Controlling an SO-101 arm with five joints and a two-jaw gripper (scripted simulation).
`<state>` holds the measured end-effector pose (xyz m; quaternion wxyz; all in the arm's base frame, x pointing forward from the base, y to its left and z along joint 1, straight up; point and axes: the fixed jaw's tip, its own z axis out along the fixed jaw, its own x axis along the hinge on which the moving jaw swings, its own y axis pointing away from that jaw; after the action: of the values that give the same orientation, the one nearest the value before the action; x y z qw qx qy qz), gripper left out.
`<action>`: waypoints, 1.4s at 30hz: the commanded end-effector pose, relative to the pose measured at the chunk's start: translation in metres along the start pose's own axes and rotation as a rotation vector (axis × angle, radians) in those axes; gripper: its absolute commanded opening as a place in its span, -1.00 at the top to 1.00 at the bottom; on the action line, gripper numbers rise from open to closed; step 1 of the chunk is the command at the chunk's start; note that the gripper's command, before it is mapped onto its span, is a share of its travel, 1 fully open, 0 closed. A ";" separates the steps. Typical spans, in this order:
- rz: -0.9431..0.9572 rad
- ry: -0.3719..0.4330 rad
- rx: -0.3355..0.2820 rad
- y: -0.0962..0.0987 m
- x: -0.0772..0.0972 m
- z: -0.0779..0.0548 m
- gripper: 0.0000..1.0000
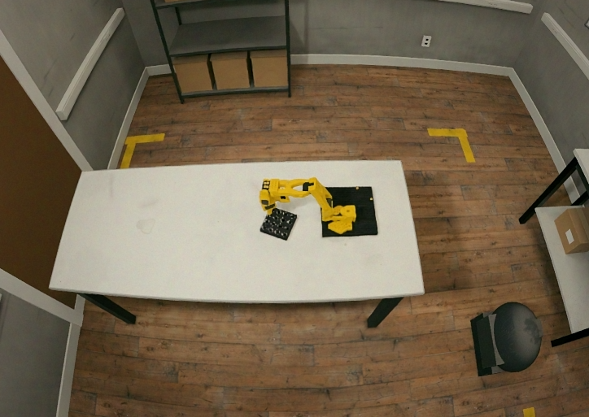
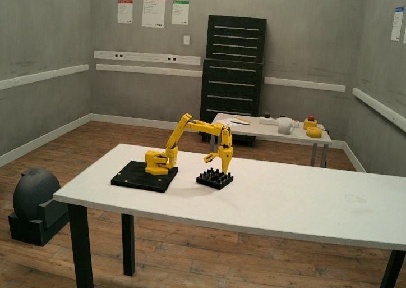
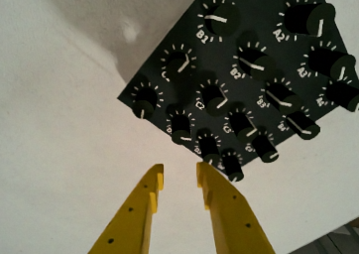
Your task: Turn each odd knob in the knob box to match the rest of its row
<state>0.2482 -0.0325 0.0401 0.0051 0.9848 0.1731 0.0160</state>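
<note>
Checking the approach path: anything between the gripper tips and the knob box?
Nothing. In the wrist view only bare white table top shows between the gripper and the nearest corner knob of the knob box; nothing sits between the fingers.

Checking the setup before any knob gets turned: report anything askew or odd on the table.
The knob box sits rotated, its edges skewed to the table edges and to the arm's base plate. The gripper hangs beside the box's near corner, open, holding nothing. Nothing looks spilled or damaged.
</note>
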 end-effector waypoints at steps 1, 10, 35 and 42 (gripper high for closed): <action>-0.001 -0.026 0.014 0.000 -0.004 0.006 0.81; -0.001 -0.026 0.014 -0.001 -0.006 0.010 0.81; -0.001 -0.026 0.014 -0.001 -0.008 0.013 0.81; -0.001 -0.026 0.014 -0.001 -0.008 0.011 0.81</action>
<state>0.2423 -0.0334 0.0273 0.0013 0.9850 0.1727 0.0024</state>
